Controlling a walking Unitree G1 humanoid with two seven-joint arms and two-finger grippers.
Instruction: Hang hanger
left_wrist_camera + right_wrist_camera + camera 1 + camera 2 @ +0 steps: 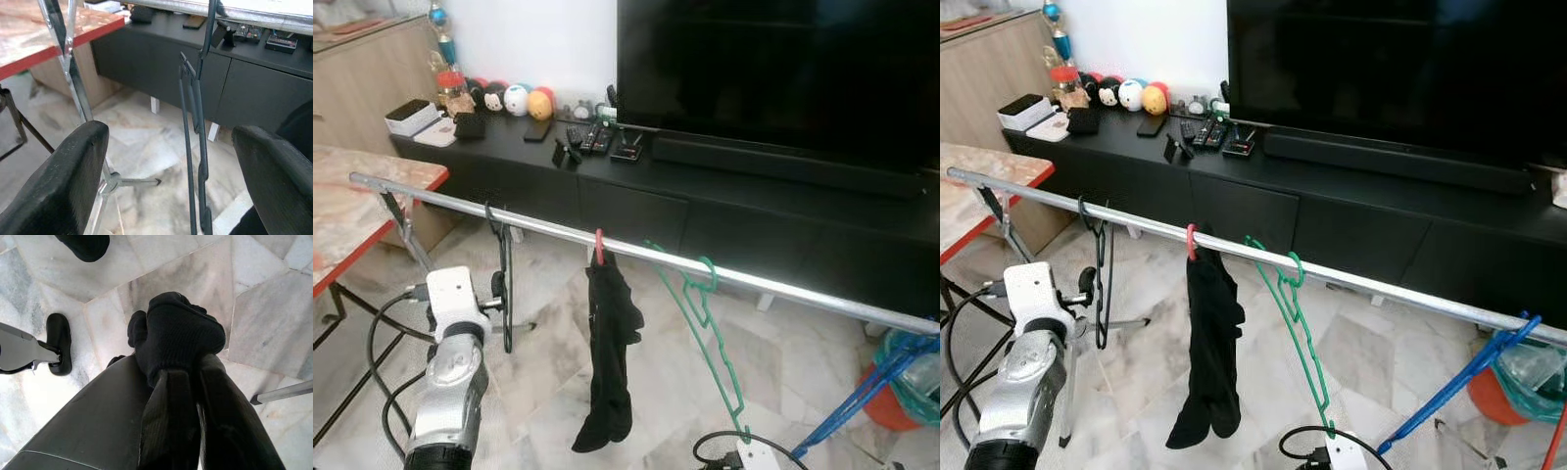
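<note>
A black hanger (505, 284) is hung on the metal rail (548, 228), just ahead of the left gripper (166, 186), whose fingers are spread apart. Farther along are hung a black garment (607, 362), a green hanger (705, 338) and a blue hanger (862, 397). The right gripper (188, 382) is pressed together on a black cloth (178, 335). No writing can be read.

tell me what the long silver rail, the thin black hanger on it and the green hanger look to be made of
The long silver rail looks like bare metal tubing: round, with a bright streak of glare along it. The thin black hanger between the open left gripper's fingers seems plastic or coated wire, flat and matte; I can't tell which. The green hanger looks like moulded plastic, evenly coloured with notched arms.
</note>
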